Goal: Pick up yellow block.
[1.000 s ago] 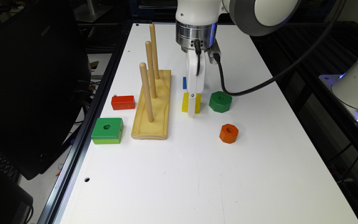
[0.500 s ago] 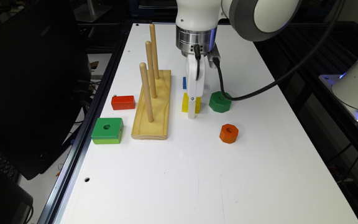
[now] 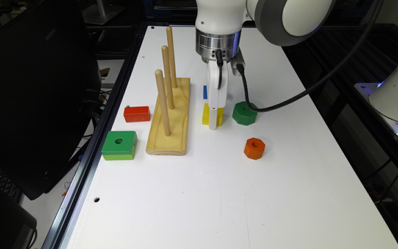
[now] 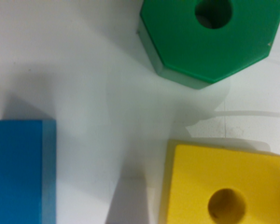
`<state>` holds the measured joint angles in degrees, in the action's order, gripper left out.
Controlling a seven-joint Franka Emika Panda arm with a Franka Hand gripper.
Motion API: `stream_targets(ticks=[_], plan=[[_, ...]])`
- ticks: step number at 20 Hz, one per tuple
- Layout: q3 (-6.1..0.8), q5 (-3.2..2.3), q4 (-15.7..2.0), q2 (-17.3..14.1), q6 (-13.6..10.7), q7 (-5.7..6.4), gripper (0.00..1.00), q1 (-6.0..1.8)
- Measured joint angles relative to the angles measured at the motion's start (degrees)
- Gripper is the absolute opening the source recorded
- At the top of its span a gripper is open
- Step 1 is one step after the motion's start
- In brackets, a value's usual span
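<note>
Exterior view: white gripper (image 3: 213,121) lowered at the small yellow square wooden block (image 3: 207,114), on the white table (image 3: 219,193) between the pale wooden peg base (image 3: 171,117) and the green octagonal block (image 3: 244,113).
Wrist view: yellow block (image 4: 224,184) with round hole, green octagonal block (image 4: 210,39), blue block (image 4: 21,170); gripper's grasp cannot be told.

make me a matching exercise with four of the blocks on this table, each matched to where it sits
Blocks:
1. yellow block
2. red block
3. orange block
4. green square block

Places:
A. table edge nearest the peg base's front end, at the exterior view's left
B. alone on open table, at the exterior view's right
C. directly under the gripper
D. beside the peg base, on the exterior view's left

Pairs: 1-C, 2-D, 3-B, 4-A
</note>
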<state>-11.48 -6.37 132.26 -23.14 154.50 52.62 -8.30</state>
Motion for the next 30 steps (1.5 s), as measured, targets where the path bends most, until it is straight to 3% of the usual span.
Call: stream_targets(ticks=[20, 21, 30], plan=[[0.00, 0.00, 0.00, 0.01, 0.00, 0.00, 1.00, 0.00], [0.00, 0.00, 0.00, 0.01, 0.00, 0.00, 0.00, 0.00], [-0.04, 0.00, 0.00, 0.01, 0.00, 0.00, 0.00, -0.04]])
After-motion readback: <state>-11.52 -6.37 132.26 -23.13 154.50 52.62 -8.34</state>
